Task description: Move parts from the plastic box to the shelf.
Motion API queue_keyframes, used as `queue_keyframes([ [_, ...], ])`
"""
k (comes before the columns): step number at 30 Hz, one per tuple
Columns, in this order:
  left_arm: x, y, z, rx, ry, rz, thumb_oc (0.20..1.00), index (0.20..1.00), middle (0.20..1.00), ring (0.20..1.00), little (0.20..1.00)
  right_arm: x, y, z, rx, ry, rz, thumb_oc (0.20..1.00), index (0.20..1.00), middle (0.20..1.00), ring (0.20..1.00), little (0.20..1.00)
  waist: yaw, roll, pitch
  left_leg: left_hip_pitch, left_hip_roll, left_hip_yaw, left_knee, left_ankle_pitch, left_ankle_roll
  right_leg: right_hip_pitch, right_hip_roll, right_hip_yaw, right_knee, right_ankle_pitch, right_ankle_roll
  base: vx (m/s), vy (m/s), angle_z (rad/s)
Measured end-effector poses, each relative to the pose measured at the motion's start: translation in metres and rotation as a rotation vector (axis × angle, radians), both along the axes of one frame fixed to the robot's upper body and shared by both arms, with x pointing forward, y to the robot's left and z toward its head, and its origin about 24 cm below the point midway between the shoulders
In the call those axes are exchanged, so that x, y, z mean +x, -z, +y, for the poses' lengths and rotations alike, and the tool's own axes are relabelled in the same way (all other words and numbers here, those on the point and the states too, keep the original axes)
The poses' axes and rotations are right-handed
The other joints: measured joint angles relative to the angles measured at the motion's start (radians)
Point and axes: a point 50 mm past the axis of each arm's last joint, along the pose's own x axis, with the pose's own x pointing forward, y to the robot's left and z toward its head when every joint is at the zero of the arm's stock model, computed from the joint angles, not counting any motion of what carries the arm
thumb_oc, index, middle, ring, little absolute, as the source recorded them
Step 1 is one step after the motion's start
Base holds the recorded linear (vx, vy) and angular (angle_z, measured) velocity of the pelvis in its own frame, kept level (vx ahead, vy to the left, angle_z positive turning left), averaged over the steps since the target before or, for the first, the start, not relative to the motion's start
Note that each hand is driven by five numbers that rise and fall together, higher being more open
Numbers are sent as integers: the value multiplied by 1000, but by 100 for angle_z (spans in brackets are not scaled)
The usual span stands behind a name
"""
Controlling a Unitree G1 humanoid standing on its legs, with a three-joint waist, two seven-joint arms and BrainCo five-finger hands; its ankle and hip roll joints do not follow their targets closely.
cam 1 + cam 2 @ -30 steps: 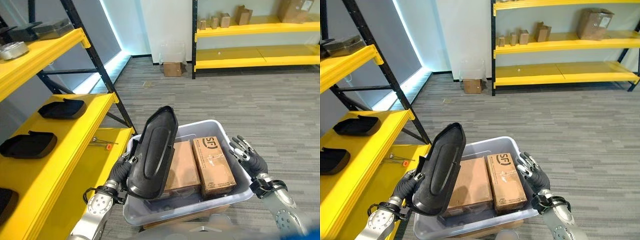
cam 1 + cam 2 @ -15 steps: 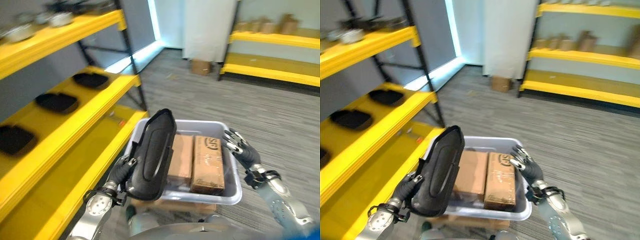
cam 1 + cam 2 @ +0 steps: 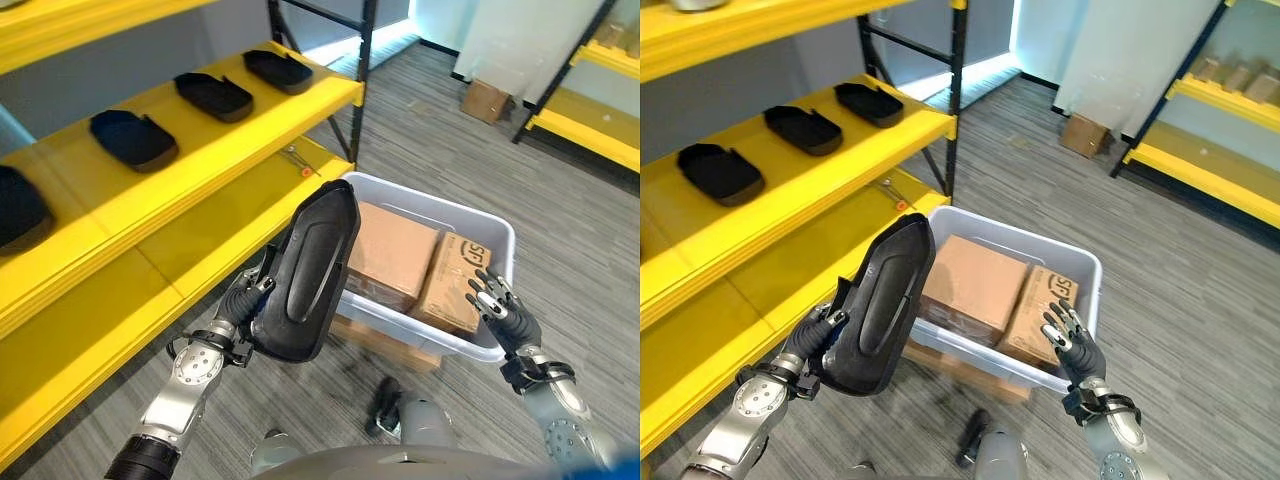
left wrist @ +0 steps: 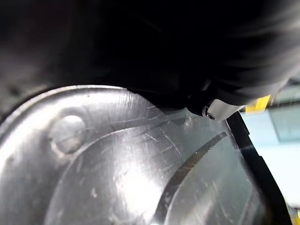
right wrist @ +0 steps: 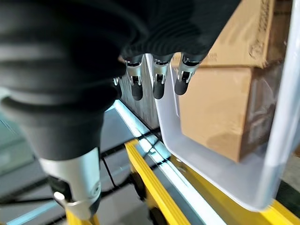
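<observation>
The left hand (image 3: pixel 243 303) is raised in front of the robot, its arm bent up from the lower left, and its fingers are curled round the left edge of a long black moulded part (image 3: pixel 308 272), which it holds upright and slightly tilted, the narrow end pointing up. The part is lifted clear of the plastic box (image 3: pixel 497 244) and sits between the box and the yellow shelf (image 3: pixel 170 205) on the robot's left. In the left wrist view the part's glossy black inner face (image 4: pixel 122 168) lies right against the hand. The right hand (image 3: pixel 503 313) reaches in from the lower right with its fingers (image 5: pixel 156 84) straight and spread, holding nothing, hovering just over the near right rim of the box. Two cardboard boxes (image 3: pixel 395 252) lie side by side inside the plastic box. On the shelf's middle level several similar black parts (image 3: pixel 133 138) rest in a row, well apart from the held one.
</observation>
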Motion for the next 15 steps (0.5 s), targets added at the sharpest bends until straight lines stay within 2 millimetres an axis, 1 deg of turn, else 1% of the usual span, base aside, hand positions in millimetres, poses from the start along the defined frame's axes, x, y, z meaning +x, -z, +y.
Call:
queue_keyframes([
  [1,0,0,0,7,-2,0,200,200,200,200,200,0,0,-1,-5,2,0,1000,1000,1000,1000,1000,-1,4,4,-16,-3,-24,7,8,7,8,-3,-24,-27,25,1,-22,158,56],
  [2,-2,0,2,9,-7,0,200,200,200,200,200,2,-1,1,0,-4,-6,1000,1000,1000,1000,1000,22,5,12,-46,-14,-34,13,18,3,7,-11,-34,-39,41,11,-22,158,48],
  [3,-2,-1,3,11,-11,-3,200,200,200,200,200,5,-2,5,16,1,-19,1000,1000,1000,1000,1000,40,-1,22,-63,-23,-41,29,15,8,0,-17,-37,-45,50,15,-24,200,42],
  [4,-2,-1,4,18,-13,-4,200,200,200,200,200,6,0,8,26,-3,-19,1000,1000,1000,1000,1000,47,-4,33,-81,-33,-61,42,14,12,7,-35,-58,-56,61,14,-14,211,55],
  [6,-1,-2,5,48,-10,-11,200,200,200,200,200,13,-3,16,56,-2,-51,1000,1000,1000,1000,1000,65,-14,45,-119,-72,-96,69,4,35,14,-59,-81,-67,80,27,2,187,63],
  [7,-1,-3,6,57,-7,-12,200,200,200,200,200,14,-4,18,62,-8,-59,1000,1000,1000,1000,1000,62,-13,46,-144,-84,-117,77,1,44,27,-72,-100,-85,96,34,76,266,61],
  [8,0,-4,8,73,-5,-16,200,200,200,200,200,14,-3,21,68,-14,-58,1000,1000,1000,1000,1000,60,-20,47,-145,-97,-126,75,4,54,40,-79,-97,-110,114,46,77,262,52],
  [9,-1,-5,11,100,-6,-15,200,200,200,200,200,15,-3,23,80,-12,-59,1000,1000,1000,1000,1000,66,-29,48,-150,-119,-126,80,-7,63,50,-84,-92,-131,137,54,126,384,42],
  [10,-1,-5,13,124,-5,-12,200,200,200,200,200,14,-2,24,92,2,-61,1000,1000,1000,1000,1000,53,-28,49,-163,-120,-141,93,-22,82,59,-98,-68,-124,155,59,99,275,43],
  [11,-1,-3,16,133,-11,-3,200,200,200,200,200,12,4,25,106,20,-44,1000,1000,1000,1000,1000,35,-23,41,-160,-135,-153,84,-28,86,69,-108,-60,-120,192,50,99,272,56],
  [12,1,-3,16,136,-15,-5,200,200,200,200,200,10,7,25,109,21,-25,1000,1000,1000,1000,1000,6,-22,43,-143,-152,-165,55,-17,106,58,-114,25,-93,232,52,79,170,66],
  [13,1,-4,17,142,-17,-7,200,200,200,200,200,9,9,26,115,21,-18,1000,1000,1000,1000,1000,-15,-18,43,-126,-170,-180,22,5,131,40,-121,123,-60,268,53,34,91,50],
  [14,1,-5,17,151,-10,-12,200,200,200,200,200,7,9,26,121,19,-14,1000,1000,1000,1000,1000,-22,-7,36,-101,-164,-179,-18,33,136,3,-112,208,-38,248,82,139,370,14],
  [15,2,-6,17,161,-12,-22,200,200,200,200,200,4,10,27,121,6,-6,1000,1000,1000,1000,1000,-15,0,33,-79,-161,-172,-54,62,142,-28,-81,262,-23,234,88,127,332,-7],
])
